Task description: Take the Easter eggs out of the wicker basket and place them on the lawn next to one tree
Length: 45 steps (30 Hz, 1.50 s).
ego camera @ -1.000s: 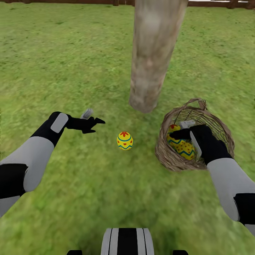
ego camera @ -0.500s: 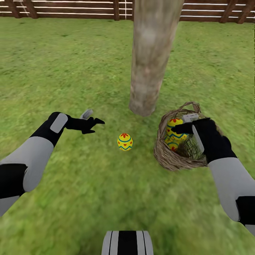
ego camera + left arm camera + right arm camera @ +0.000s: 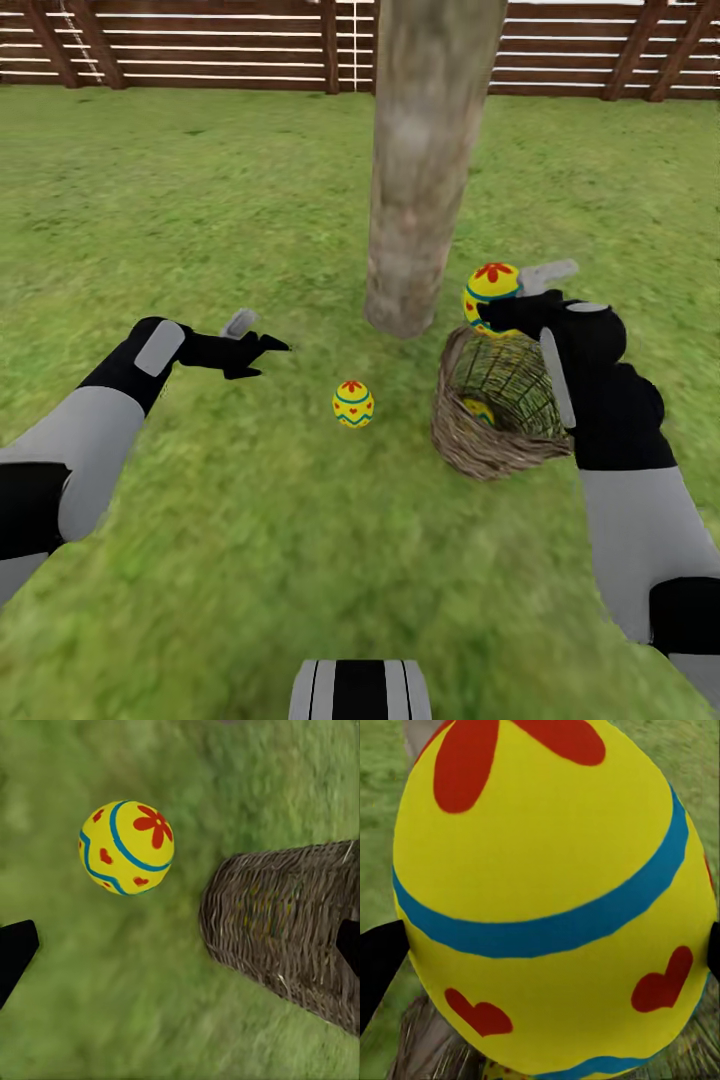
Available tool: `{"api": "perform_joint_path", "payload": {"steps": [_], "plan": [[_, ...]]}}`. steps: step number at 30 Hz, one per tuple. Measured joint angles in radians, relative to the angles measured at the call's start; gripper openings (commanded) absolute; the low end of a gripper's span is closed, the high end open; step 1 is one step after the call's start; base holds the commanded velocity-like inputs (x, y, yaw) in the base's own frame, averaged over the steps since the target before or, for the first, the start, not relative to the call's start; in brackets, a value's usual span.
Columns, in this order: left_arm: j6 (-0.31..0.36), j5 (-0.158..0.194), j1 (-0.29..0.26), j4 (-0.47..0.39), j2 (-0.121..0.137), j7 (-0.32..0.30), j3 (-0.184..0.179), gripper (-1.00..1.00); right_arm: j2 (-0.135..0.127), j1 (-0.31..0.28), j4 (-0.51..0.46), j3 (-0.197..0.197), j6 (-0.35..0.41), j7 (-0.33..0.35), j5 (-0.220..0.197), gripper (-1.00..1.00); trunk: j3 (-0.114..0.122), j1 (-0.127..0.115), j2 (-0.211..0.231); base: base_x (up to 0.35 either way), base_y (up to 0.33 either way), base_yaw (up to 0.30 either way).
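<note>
Right gripper [image 3: 512,305] clasps a yellow, blue-banded Easter egg [image 3: 490,290] above the brown woven wicker basket [image 3: 495,405]; best carry it low toward the grey trunk [image 3: 425,170] at ten o'clock. Left gripper [image 3: 262,352] hangs parted, empty.

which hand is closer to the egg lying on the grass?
Left. The left hand hovers open a short way beside the egg on the lawn. The right hand is farther off, raised above the wicker basket and gripping another egg.
</note>
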Motion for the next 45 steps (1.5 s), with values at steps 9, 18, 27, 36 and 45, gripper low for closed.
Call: {"api": "perform_joint_path", "payload": {"steps": [9,18,27,36,45], "plan": [[-0.011,-0.001,0.002,0.005,0.108,0.002,0.0,1.0,0.246,0.01,0.046,0.014,-0.006,-0.095,-0.002,-1.0,0.008,-0.001,0.001,0.0,0.0,0.0],[-0.057,-0.009,0.001,0.101,0.109,0.002,0.002,1.0,0.292,0.104,0.266,0.216,-0.211,-0.09,-0.065,-1.0,0.008,-0.001,0.001,0.0,0.173,0.0],[-0.172,-0.013,0.003,0.238,0.111,-0.047,0.001,1.0,0.287,0.201,0.272,0.221,-0.368,-0.091,-0.171,-1.0,0.008,-0.001,0.001,0.034,0.327,0.0],[-0.589,-0.276,0.17,0.455,0.163,-0.947,-0.007,1.0,0.293,0.287,0.458,0.227,-0.759,-0.098,-0.172,-1.0,0.008,-0.001,0.001,0.116,0.142,0.0],[-0.727,-0.286,0.299,0.462,0.15,-1.106,0.002,1.0,0.293,0.309,0.667,0.226,-0.965,-0.091,-0.187,-1.0,0.008,-0.001,0.001,0.114,0.258,0.0]]}}
